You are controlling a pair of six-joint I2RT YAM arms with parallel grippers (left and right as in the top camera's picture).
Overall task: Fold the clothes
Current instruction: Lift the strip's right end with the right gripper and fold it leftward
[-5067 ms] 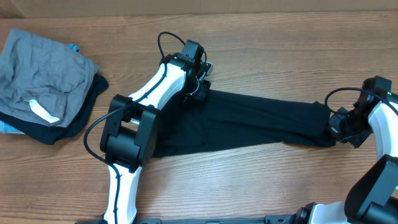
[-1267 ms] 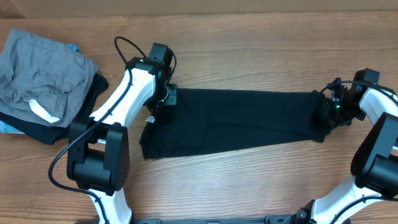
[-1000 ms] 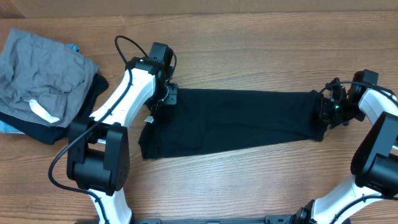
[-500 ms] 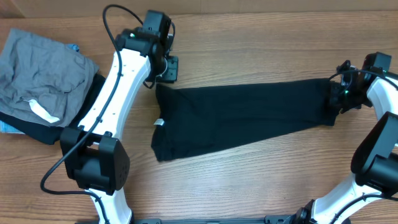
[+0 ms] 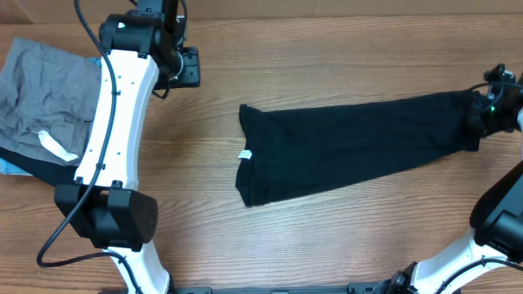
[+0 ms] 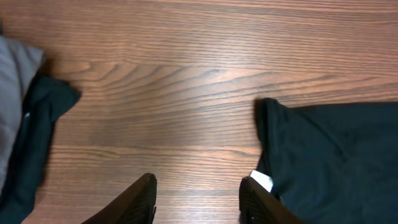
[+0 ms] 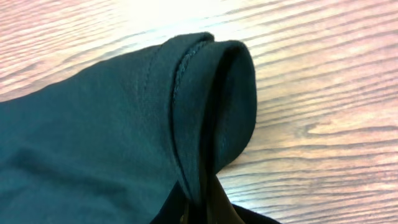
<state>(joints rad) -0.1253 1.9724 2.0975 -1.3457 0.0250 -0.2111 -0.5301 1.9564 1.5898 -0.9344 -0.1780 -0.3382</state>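
Observation:
The clothes, a black T-shirt (image 5: 359,143) folded into a long strip, lie across the wooden table with a small white tag (image 5: 243,155) near the left end. My right gripper (image 5: 488,113) at the far right edge is shut on the shirt's right end; in the right wrist view the hemmed fold (image 7: 186,112) bulges just above the closed fingertips (image 7: 214,202). My left gripper (image 5: 185,69) is far back at the left, apart from the shirt and open with nothing in it. The left wrist view has bare wood between its fingers (image 6: 142,196), with the shirt's left end (image 6: 336,155) and tag (image 6: 262,180) to the right.
A grey garment with a white label (image 5: 53,94) lies on a dark garment (image 5: 102,159) at the left edge of the table; both show at the left of the left wrist view, the grey garment (image 6: 11,93) and the dark one (image 6: 37,137). The left arm (image 5: 114,122) runs beside them.
The left gripper let go of the shirt's left end, opened, and moved back and left. The right gripper dragged the shirt to the right.

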